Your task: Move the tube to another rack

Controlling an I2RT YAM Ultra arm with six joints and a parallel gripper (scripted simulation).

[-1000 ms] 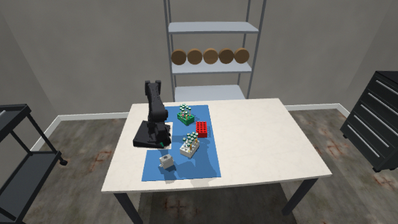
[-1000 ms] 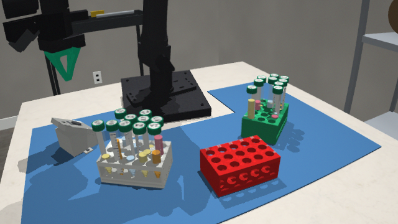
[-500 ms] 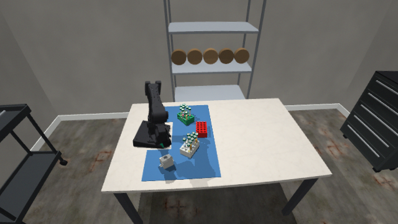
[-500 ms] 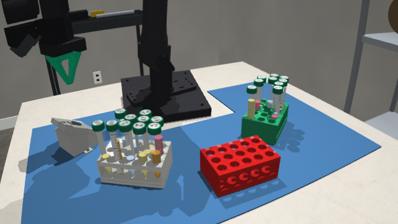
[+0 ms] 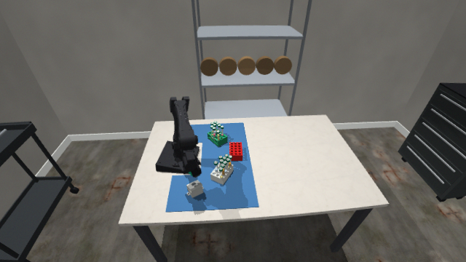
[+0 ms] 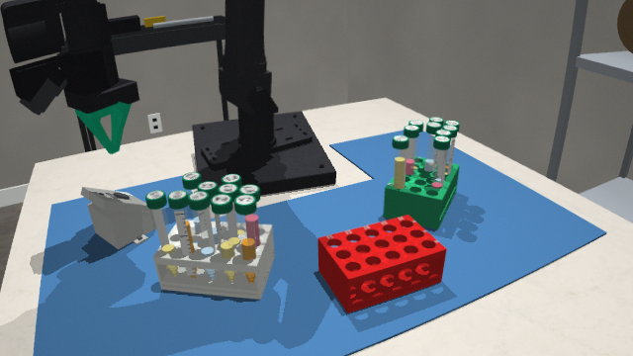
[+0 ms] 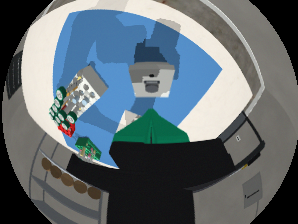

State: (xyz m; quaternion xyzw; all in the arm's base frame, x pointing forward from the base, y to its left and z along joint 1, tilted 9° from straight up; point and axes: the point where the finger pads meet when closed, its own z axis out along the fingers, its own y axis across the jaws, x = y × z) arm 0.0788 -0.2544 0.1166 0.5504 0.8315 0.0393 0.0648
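Note:
My gripper (image 5: pixel 192 174) (image 6: pixel 113 146) (image 7: pixel 151 112) is shut with its green fingers together and nothing between them. It hangs in the air over the grey DONE button box (image 5: pixel 195 189) (image 6: pixel 115 220) (image 7: pixel 152 82), well above its top. The white rack RB (image 5: pixel 218 178) (image 6: pixel 266 269) (image 7: pixel 87 88) holds several green-capped tubes (image 6: pixel 199 200), all upright. The green rack RA (image 5: pixel 218 141) (image 6: pixel 416 208) also holds several capped tubes (image 6: pixel 441 143). I cannot read the well labels.
The empty red rack QR (image 5: pixel 236 151) (image 6: pixel 381 269) stands between the two racks on the blue mat (image 5: pixel 233 198) (image 6: pixel 519 232) (image 7: pixel 100 30). The arm's black base (image 5: pixel 171 164) (image 6: pixel 292 158) sits behind the white rack. A metal shelf (image 5: pixel 251 76) stands behind the table.

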